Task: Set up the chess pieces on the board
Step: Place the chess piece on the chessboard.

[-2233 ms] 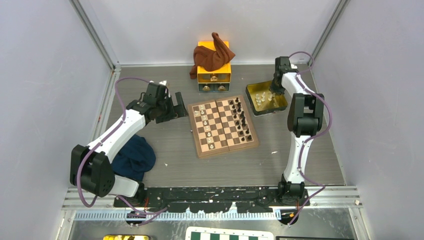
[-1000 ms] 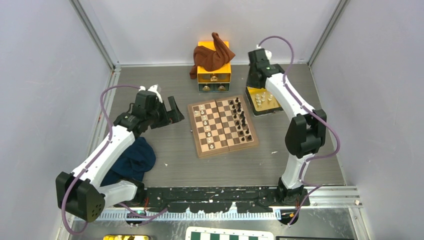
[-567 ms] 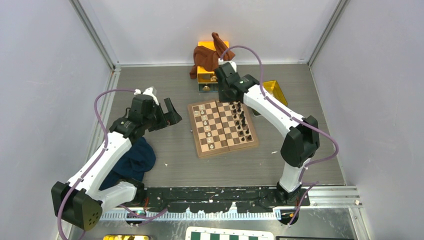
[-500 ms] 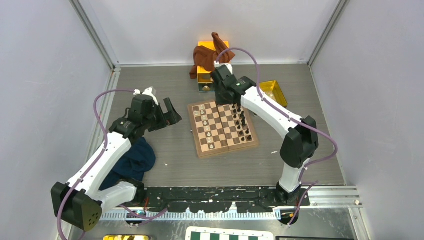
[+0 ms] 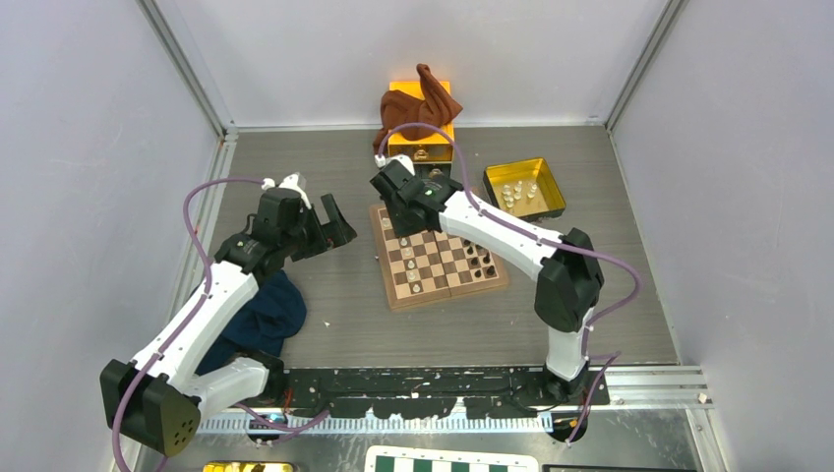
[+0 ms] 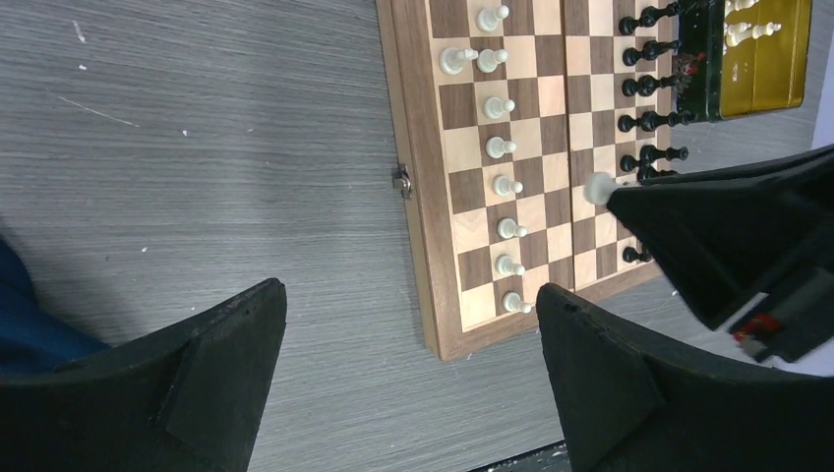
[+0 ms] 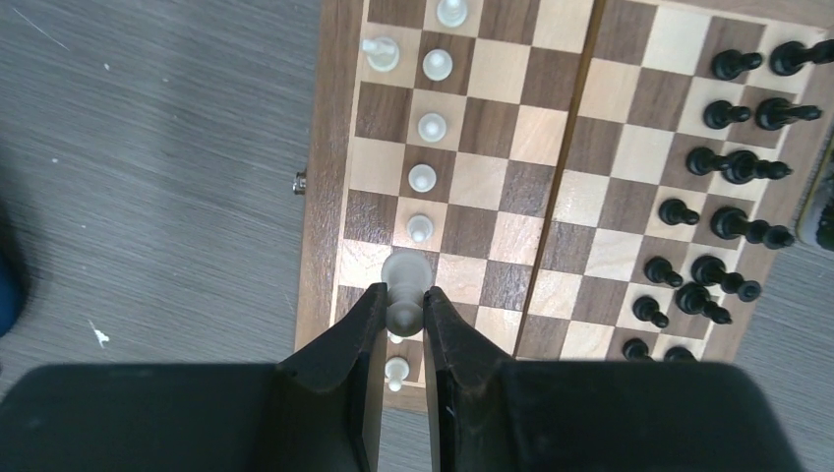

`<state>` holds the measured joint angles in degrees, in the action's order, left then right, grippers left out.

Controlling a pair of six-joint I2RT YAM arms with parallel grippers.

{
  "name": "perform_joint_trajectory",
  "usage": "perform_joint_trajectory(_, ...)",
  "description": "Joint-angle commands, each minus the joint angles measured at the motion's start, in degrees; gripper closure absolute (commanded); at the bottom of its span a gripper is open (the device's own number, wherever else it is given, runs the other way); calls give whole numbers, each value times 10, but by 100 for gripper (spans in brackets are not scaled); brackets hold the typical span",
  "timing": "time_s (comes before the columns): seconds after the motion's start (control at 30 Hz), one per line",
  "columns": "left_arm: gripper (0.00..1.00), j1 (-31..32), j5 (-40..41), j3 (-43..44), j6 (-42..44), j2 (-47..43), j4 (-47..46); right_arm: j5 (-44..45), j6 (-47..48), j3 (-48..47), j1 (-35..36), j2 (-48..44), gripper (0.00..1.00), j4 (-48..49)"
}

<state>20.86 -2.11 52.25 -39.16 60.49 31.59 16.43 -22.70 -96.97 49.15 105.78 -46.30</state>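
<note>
The wooden chessboard [image 5: 393, 291] lies mid-table, also in the left wrist view [image 6: 405, 128] and the right wrist view [image 7: 323, 187]. Cream-white pieces [image 7: 423, 178] stand along its left side, dark pieces [image 7: 733, 167] along its right. My right gripper [image 7: 403, 300] is shut on a cream-white piece [image 7: 403, 280] and holds it above the board's left files; it shows in the top view [image 5: 390, 205] and its piece in the left wrist view [image 6: 598, 187]. My left gripper [image 5: 332, 218] is open and empty, left of the board, over bare table [image 6: 408, 310].
A yellow tray [image 5: 547, 200] with several white pieces sits at the back right. An orange drawer box [image 5: 405, 143] with a brown cloth [image 5: 418, 106] stands behind the board. A blue cloth [image 5: 266, 313] lies at the front left. A green-and-white board [image 5: 447, 462] shows at the bottom edge.
My right arm left the yellow tray and swung left across the board with the white piece, now over the board's left side. My left arm drew back slightly, then stayed still.
</note>
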Motion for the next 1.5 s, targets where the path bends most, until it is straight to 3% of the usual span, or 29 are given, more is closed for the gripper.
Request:
perform_joint_trajectory(0.0,2,-4,10,2,-6,-15,-10,10,8,-28,10,15,99,18)
perform_joint_trajectory(0.5,2,-4,6,1,4,-11,-10,30,39,-36,38,71,99,62)
perform_joint_trajectory(1.47,2,-4,8,15,23,24,-12,-1,39,-82,20,148,99,55)
